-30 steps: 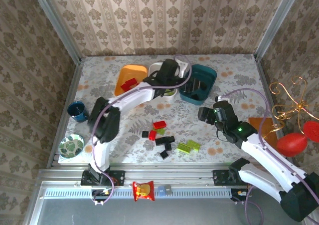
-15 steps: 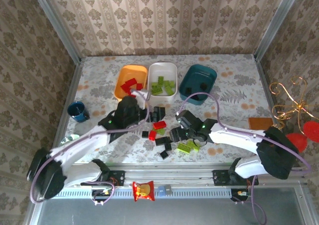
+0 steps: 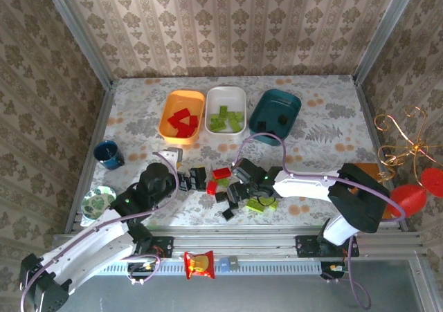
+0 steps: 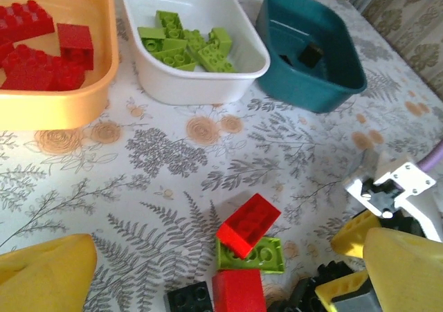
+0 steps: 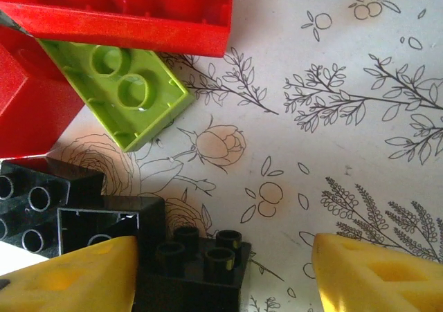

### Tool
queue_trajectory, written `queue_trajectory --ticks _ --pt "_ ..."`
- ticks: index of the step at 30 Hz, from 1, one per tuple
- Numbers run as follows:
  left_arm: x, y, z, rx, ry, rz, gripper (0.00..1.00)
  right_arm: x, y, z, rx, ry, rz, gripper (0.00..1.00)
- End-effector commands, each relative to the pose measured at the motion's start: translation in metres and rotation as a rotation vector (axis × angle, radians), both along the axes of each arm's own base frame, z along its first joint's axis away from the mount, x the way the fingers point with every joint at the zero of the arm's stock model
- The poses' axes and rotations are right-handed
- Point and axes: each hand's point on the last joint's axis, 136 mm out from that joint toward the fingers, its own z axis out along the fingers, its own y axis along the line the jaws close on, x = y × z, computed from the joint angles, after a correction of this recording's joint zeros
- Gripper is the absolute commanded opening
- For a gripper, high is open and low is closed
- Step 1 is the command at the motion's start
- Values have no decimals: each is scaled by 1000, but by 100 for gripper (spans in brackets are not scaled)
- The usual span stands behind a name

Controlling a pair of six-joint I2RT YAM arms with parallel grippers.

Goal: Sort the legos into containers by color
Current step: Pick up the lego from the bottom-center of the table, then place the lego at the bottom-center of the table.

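Observation:
The orange tray (image 3: 170,111) holds red legos, the white tray (image 3: 226,95) lime green ones, the dark teal tray (image 3: 291,104) black ones. Loose legos lie mid-table: a red brick (image 3: 221,173) leaning on a green plate (image 4: 259,257), another red one (image 4: 239,291), black ones (image 3: 228,214) and two green ones (image 3: 256,205). My left gripper (image 3: 185,180) hovers wide open at the pile's left edge, its yellow fingertips (image 4: 45,274) holding nothing. My right gripper (image 5: 225,277) is low in the pile and open. A black brick (image 5: 204,263) lies between its fingers, beside the left pad.
A small blue cup (image 3: 107,154) and a patterned saucer (image 3: 98,203) stand at the left edge. A red-and-yellow snack packet (image 3: 199,263) lies on the front rail. A red ball and gold wire (image 3: 405,200) sit at the right. Papered walls enclose the table.
My left arm has drawn back from the trays to the loose pile, jaws opened wider. The right arm swung left into the pile and its jaws narrowed round the black brick.

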Motion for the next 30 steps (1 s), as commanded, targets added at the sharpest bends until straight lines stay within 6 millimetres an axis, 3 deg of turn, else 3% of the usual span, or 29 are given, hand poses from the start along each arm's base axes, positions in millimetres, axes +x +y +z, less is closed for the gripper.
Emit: queue_trajectory --ticks 1,7,10,14,18,20,24,25,30 --pt "1 6 -5 12 13 34 100 1 4 4 14 -7 -4 59" --pt "3 2 -6 19 13 25 100 1 1 13 36 -31 -15 38" --pt "5 -1 -7 15 20 17 100 2 -2 25 52 -61 -16 33" --pt "5 -5 -13 18 39 0 100 11 -11 47 70 -107 -35 29" --pt "5 -8 -16 22 51 -8 100 31 -26 78 146 -150 -89 29" --pt "5 -8 -16 22 52 -8 100 39 -31 82 144 -146 -106 29" --pt "6 -5 -16 20 52 -1 100 39 -36 59 81 -92 -117 29" --pt "6 -5 -16 21 53 1 100 37 -38 42 49 -58 -128 28" --pt "6 -3 -17 19 60 3 100 36 -46 6 -2 -9 -169 30"
